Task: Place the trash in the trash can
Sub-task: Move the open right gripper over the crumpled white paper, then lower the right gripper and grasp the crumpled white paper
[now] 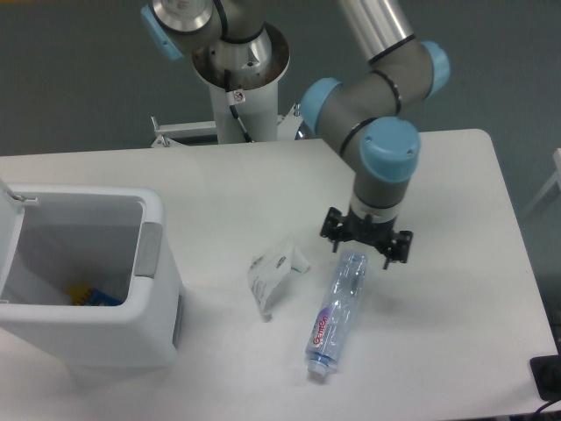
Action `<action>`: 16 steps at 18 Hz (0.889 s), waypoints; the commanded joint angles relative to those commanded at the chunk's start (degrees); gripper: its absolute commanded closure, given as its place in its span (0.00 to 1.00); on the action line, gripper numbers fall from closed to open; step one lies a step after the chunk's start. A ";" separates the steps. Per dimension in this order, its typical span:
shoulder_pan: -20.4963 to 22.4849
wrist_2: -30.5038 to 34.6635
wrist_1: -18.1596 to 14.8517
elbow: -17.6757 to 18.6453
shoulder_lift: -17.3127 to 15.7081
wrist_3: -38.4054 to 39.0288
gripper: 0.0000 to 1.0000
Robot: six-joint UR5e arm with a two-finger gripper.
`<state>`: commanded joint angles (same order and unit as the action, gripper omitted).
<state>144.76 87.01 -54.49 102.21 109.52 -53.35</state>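
Note:
A clear plastic bottle (337,311) with a blue-pink label and white cap lies on the white table, cap toward the front. A small crumpled clear-and-white wrapper (275,274) lies just left of it. The white trash can (131,329) stands at the front left with its lid open; something blue and yellow lies inside. My gripper (365,248) points down over the far end of the bottle. Its fingers stand apart, well above the bottle's base, and they are not closed on it.
The white table (456,289) ends at the right and front edges. The arm's white base column (238,96) stands at the back of the table. A dark object (548,375) sits off the front right corner.

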 joint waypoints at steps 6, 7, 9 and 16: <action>-4.83 0.00 0.09 3.52 -1.41 0.00 0.00; -5.80 0.00 0.00 3.52 -1.24 0.17 0.00; -6.51 0.09 0.26 3.52 -0.80 0.26 0.00; -7.30 0.70 2.11 3.70 1.05 1.05 0.83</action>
<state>137.46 87.71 -52.38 105.91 110.57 -52.30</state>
